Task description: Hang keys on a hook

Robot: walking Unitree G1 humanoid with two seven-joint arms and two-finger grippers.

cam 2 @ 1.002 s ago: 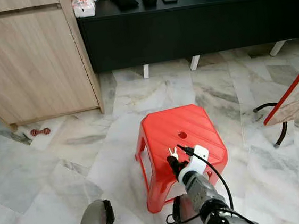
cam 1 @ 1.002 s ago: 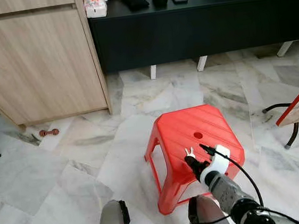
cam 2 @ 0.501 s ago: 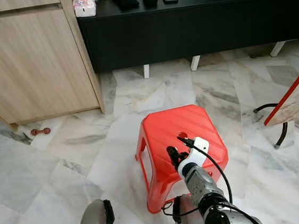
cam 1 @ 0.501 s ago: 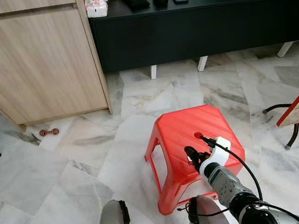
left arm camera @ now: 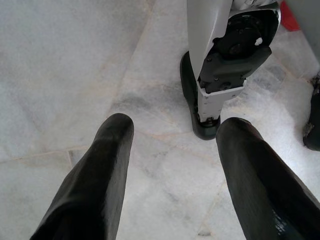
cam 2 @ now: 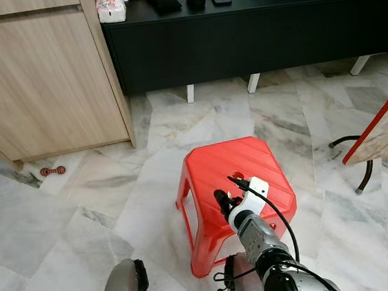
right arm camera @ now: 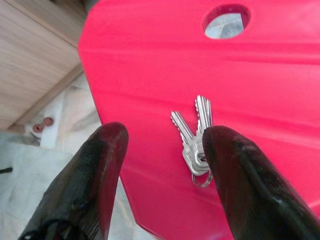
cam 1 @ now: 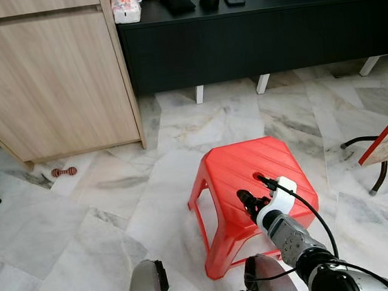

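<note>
A bunch of silver keys (right arm camera: 196, 142) on a ring lies on the top of a red plastic stool (cam 1: 232, 166), near the stool's front edge. My right gripper (cam 1: 247, 200) hovers just above the stool top over the keys, open, with the keys lying beside one of its black fingers (right arm camera: 235, 180). In the head views the gripper hides the keys. My left gripper (left arm camera: 172, 170) hangs low over the marble floor, open and holding nothing.
A wooden cabinet (cam 1: 47, 70) stands at the back left and a black low sideboard (cam 1: 258, 31) with small items on top runs along the back. A small red dumbbell-shaped toy (cam 1: 63, 172) lies on the floor. A red-edged board (cam 1: 387, 135) leans at right.
My right gripper has moved forward over the stool top, so it now covers the keys that showed ahead of its tips a second ago. The left arm has not moved.
</note>
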